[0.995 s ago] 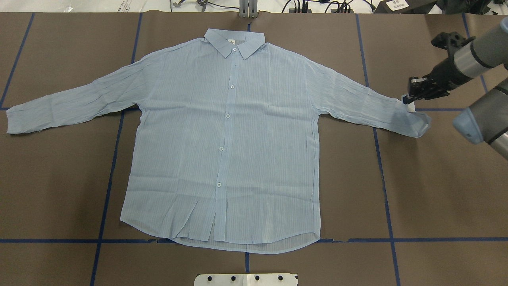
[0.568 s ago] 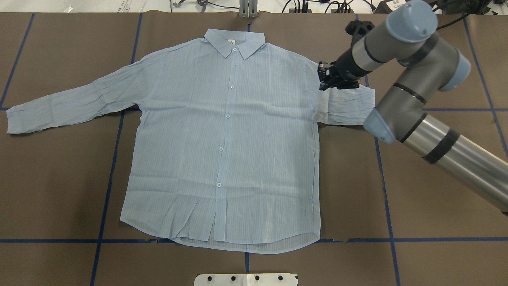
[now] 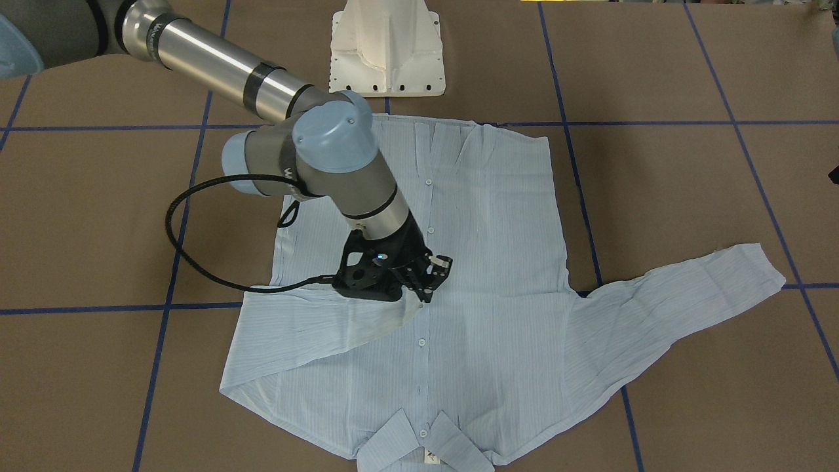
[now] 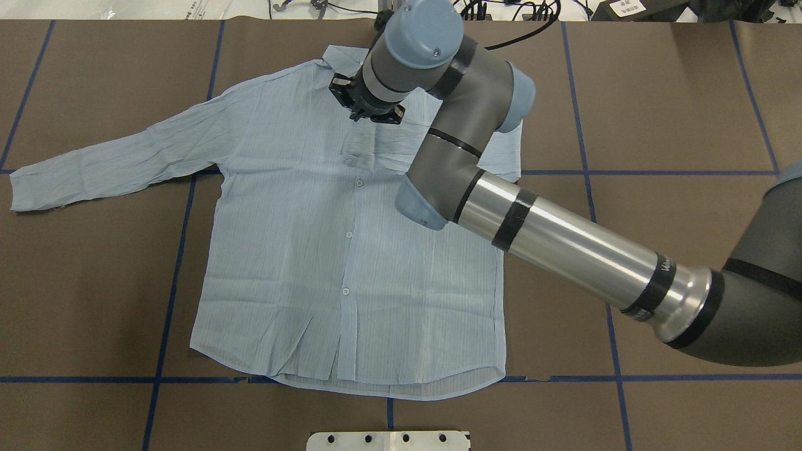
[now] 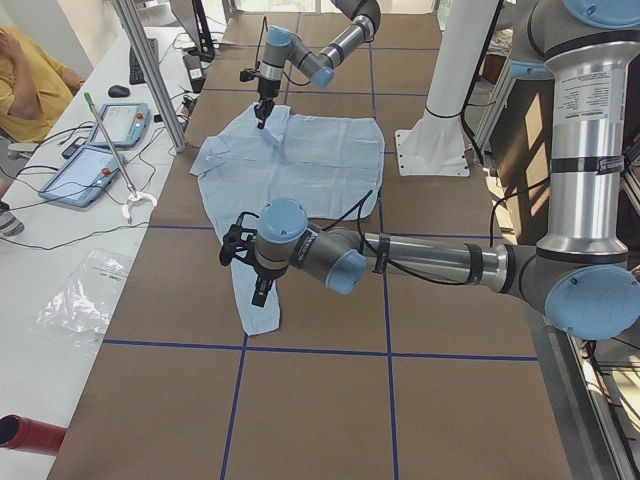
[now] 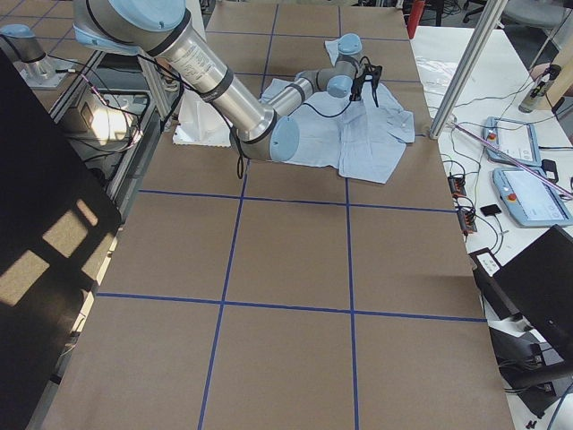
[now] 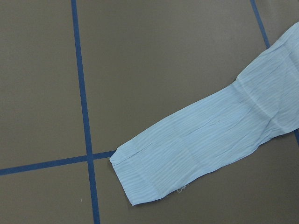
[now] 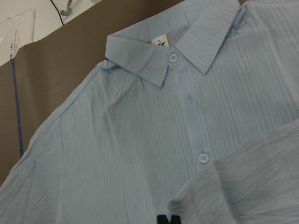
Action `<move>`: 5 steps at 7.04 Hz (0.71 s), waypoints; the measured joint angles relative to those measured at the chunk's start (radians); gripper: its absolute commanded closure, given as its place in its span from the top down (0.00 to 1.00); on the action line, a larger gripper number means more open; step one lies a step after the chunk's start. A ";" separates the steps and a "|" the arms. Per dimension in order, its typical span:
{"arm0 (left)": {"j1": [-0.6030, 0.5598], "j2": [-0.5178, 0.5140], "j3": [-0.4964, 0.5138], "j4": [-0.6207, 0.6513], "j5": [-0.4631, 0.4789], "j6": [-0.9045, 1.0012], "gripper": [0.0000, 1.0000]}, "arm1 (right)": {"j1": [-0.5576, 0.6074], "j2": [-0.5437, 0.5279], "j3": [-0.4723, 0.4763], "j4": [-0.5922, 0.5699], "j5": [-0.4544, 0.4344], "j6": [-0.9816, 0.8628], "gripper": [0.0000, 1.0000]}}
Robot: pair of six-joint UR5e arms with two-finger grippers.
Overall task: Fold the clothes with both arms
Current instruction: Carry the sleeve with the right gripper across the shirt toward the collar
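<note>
Overhead exterior shows my right fingers point(image 4: 359, 113) clamped on one cuff point(image 4: 360, 141), held over the chest of the shirt point(image 4: 282, 250), which lies buttons-up on the tabletop point(image 4: 658, 94). Thin, light and limp, it should drape wherever pinched, so cuffs and hems look the surest holds. My left fingers point(image 5: 255, 290) hang near the other cuff point(image 7: 140, 177), wide apart.
</note>
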 measured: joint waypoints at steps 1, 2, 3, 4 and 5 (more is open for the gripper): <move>0.000 0.000 -0.001 0.000 0.000 0.000 1.00 | -0.028 0.064 -0.068 0.026 -0.035 0.008 0.00; 0.001 -0.001 -0.001 0.000 0.000 0.000 1.00 | -0.048 0.103 -0.114 0.043 -0.060 0.012 0.00; 0.001 -0.001 0.000 0.000 0.000 0.000 1.00 | -0.065 0.130 -0.144 0.050 -0.086 0.016 0.00; 0.001 -0.001 0.001 0.000 0.000 0.000 1.00 | -0.081 0.149 -0.166 0.052 -0.111 0.026 0.75; 0.001 -0.001 0.003 0.000 0.000 -0.001 1.00 | -0.090 0.158 -0.181 0.053 -0.126 0.040 0.99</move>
